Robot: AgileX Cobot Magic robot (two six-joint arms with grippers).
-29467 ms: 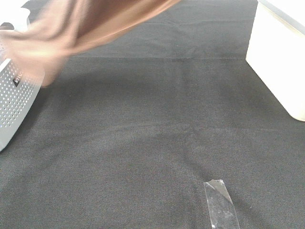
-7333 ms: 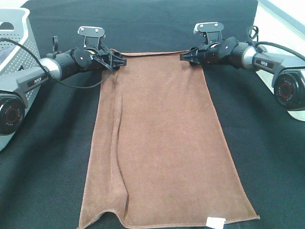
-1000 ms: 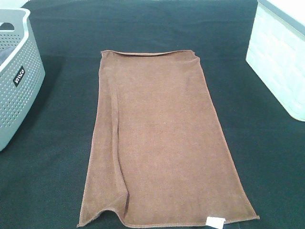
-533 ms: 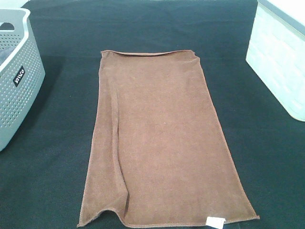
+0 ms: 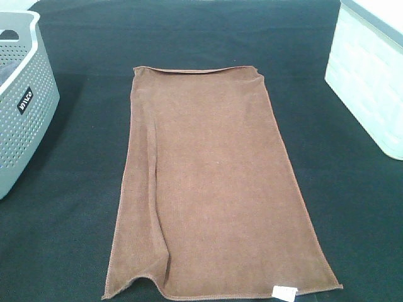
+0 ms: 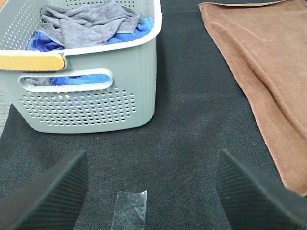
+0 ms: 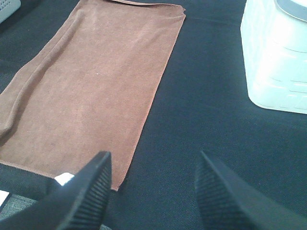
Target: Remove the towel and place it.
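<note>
The brown towel [image 5: 208,189] lies spread flat on the black tablecloth [image 5: 63,226], long side running from far to near, with a small white label [image 5: 284,291] at its near right corner. A fold runs along its left side. Neither arm shows in the exterior high view. In the left wrist view my left gripper [image 6: 149,191] is open over bare cloth, with the towel [image 6: 259,62] off to one side. My right gripper [image 7: 153,191] is open too, beside the near corner of the towel [image 7: 96,81]. Nothing is between either pair of fingers.
A grey perforated basket [image 5: 19,107] stands at the left edge; the left wrist view shows grey and blue cloths in the basket [image 6: 86,96]. A white container [image 5: 371,82] stands at the right. A strip of clear tape [image 6: 132,211] is stuck to the tablecloth.
Seven seconds ago both grippers were at the towel's far corners; they have since left the exterior high view. Over the last second nothing has moved.
</note>
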